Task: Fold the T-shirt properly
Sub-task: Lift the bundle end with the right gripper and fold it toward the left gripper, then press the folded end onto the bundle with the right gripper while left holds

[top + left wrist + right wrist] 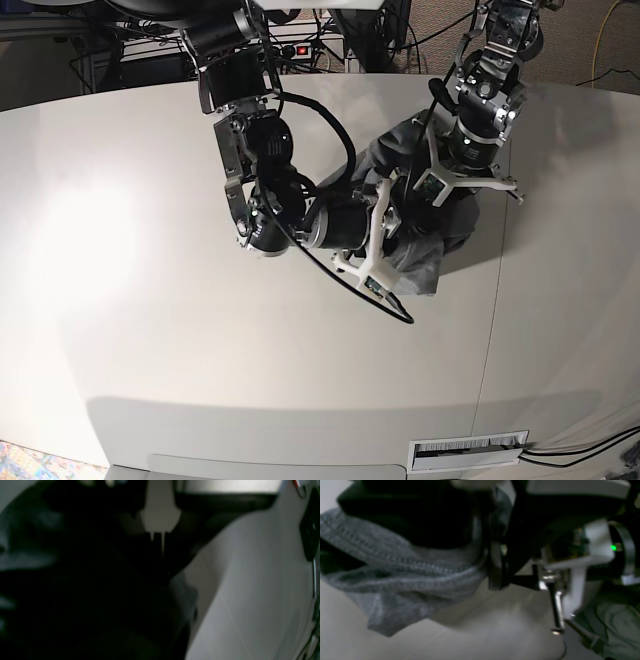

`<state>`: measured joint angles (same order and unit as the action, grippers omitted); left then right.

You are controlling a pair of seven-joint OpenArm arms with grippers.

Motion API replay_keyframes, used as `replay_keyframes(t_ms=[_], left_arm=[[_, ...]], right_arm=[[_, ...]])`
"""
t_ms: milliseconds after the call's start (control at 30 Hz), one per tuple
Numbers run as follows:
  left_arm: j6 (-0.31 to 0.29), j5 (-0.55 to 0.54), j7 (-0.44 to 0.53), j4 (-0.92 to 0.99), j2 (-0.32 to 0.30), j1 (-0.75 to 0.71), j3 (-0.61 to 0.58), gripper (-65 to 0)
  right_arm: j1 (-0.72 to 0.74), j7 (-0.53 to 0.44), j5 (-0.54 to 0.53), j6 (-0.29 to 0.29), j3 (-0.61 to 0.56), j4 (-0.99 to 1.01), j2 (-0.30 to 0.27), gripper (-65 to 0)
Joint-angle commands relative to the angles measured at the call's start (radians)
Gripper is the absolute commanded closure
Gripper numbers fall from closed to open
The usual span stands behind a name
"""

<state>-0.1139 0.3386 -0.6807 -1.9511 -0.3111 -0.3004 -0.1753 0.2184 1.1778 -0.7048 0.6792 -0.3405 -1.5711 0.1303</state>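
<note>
Grey T-shirt (425,235), bunched above white tabletop (150,330), right of centre, between both arms. Left fingers (452,185) clenched above cloth; right fingers (492,517) grasping hem, cloth hanging below-left.

The T-shirt (402,580) is soft heather-grey cloth, matt, with a fine knit grain and a ribbed, stitched band running along one bunched fold. The surface (150,330) under it is smooth, pale and matt with a faint sheen, crossed by a thin seam line. Both arms are dark, slightly glossy plastic or painted metal with white plastic brackets; a bright, polished metal screw clamp (555,610) shows beside the right claw (495,555).
</note>
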Motion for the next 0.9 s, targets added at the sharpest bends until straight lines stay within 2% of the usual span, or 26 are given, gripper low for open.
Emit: replay_keyframes(t_ms=[0, 167, 233, 433, 667, 767, 867], left_arm=[[0.043, 0.018, 0.008, -0.017, -0.008, -0.003, 0.015, 0.0], [0.055, 0.043, 0.016, -0.017, -0.008, -0.067, 0.057, 0.0], [0.055, 0.026, 0.059, -0.016, -0.008, -0.098, 0.083, 0.0], [0.05, -0.196, 0.184, -0.003, -0.005, -0.133, 0.119, 0.0], [0.046, -0.285, 0.238, 0.095, 0.006, -0.063, 0.119, 0.0], [0.041, -0.291, 0.256, 0.17, 0.035, -0.016, 0.119, 0.0], [0.004, -0.291, 0.282, 0.235, 0.069, 0.024, 0.119, 0.0]], right_arm=[[0.017, -0.002, -0.023, 0.019, 0.006, -0.018, 0.005, -14.5], [0.02, -0.004, -0.024, 0.019, 0.05, -0.018, 0.006, -14.5], [0.02, -0.003, -0.032, 0.019, 0.066, -0.018, 0.005, -14.5], [0.02, 0.005, -0.084, 0.019, 0.073, -0.019, 0.006, -14.5], [0.02, 0.05, -0.187, 0.019, 0.074, -0.019, 0.006, -14.5], [0.02, 0.075, -0.223, 0.019, 0.074, -0.019, 0.006, -14.5], [0.02, 0.088, -0.249, 0.019, 0.073, -0.019, 0.006, -14.5]])
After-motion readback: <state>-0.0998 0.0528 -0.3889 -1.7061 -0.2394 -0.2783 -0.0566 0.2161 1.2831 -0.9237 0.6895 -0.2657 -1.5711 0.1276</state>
